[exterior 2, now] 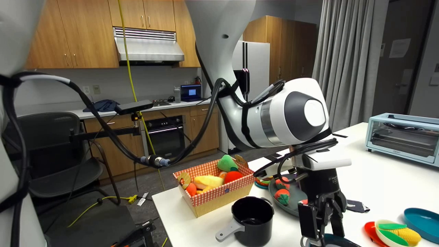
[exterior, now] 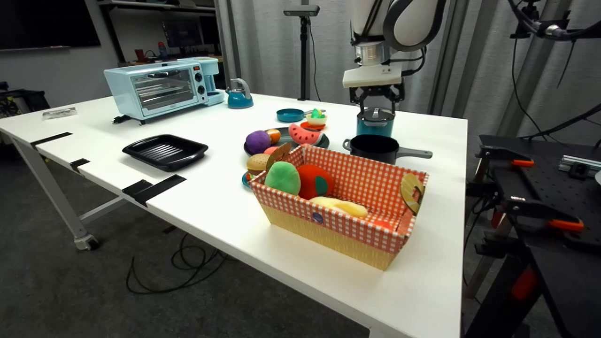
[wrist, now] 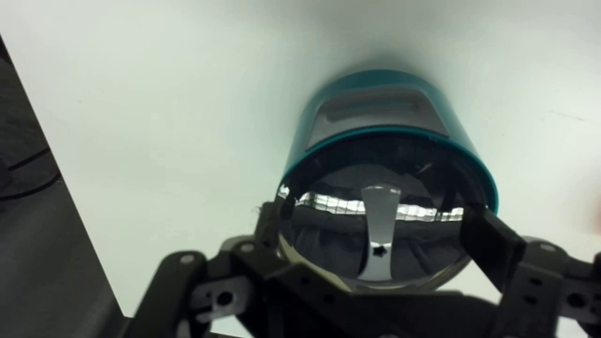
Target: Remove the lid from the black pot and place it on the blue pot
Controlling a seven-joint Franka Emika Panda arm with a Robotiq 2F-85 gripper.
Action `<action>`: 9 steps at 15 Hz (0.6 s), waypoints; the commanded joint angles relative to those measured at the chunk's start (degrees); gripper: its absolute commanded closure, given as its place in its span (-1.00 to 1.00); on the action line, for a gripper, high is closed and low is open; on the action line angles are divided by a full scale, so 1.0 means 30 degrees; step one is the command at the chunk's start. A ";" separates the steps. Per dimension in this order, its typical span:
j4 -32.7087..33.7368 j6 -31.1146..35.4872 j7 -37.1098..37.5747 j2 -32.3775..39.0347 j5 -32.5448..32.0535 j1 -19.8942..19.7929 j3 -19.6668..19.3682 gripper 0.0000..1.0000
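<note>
The low round black pot stands uncovered on the table, its long grey handle sticking out sideways; its dark inside shows in an exterior view. The teal-blue pot stands behind it. The dark shiny lid with a grey strap handle lies on the blue pot. In the wrist view the lid covers most of the blue pot's mouth. My gripper is open over the blue pot, its fingers at either side of the lid, apart from the strap handle. Any finger contact with the lid edge is unclear.
A checkered basket with toy food stands beside the black pot. A dark plate of toy food, a teal pan, a bowl with toy corn, a black tray, a kettle and a toaster oven share the table.
</note>
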 commanded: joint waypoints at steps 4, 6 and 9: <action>-0.0636 -0.0368 0.0021 -0.1279 -0.0217 0.0242 0.0334 -1.00; -0.0762 -0.0715 -0.0714 -0.1694 0.0076 0.0199 0.1063 -1.00; -0.0844 -0.1430 -0.1825 -0.2400 0.0415 0.0169 0.2377 -1.00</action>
